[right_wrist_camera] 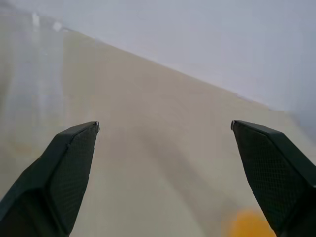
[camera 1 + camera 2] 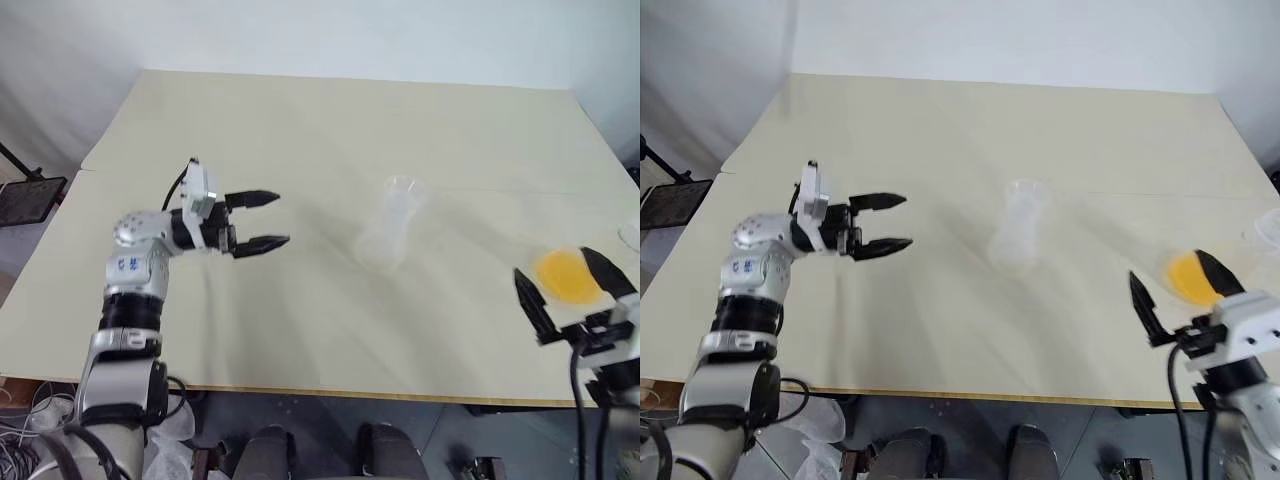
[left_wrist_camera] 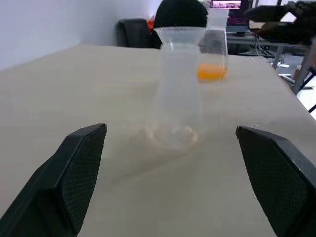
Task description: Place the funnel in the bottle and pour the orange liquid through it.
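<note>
Table (image 2: 300,120) w/ bottle (image 2: 392,232) standing upright near its centre, and what appears to be the funnel (image 2: 402,187) seated in the neck, its flared rim uppermost; judged from this, the first half of the task looks done and pouring remains. Left gripper (image 2: 257,220) hovers level above the table, well to the bottle's left, jaws wide and holding nothing, pointed toward the bottle, prob. placed to steady it if needed. Right gripper (image 2: 565,282) sits near the table's right front edge, jaws likewise wide and empty, w/ the orange liquid (image 2: 565,275) showing between its fingers as a bright disc; whether the fingers touch the container cannot be told. In the left wrist view the liquid sits low in a tall clear container (image 3: 216,47) beyond the bottle. Hard to make out: funnel stem vs. bottle neck, both clear and blurred, so the seating depth is uncertain. The liquid container's clear rim (image 2: 630,236) is cut off at the right edge. Container walls are nearly invisible from above.
</note>
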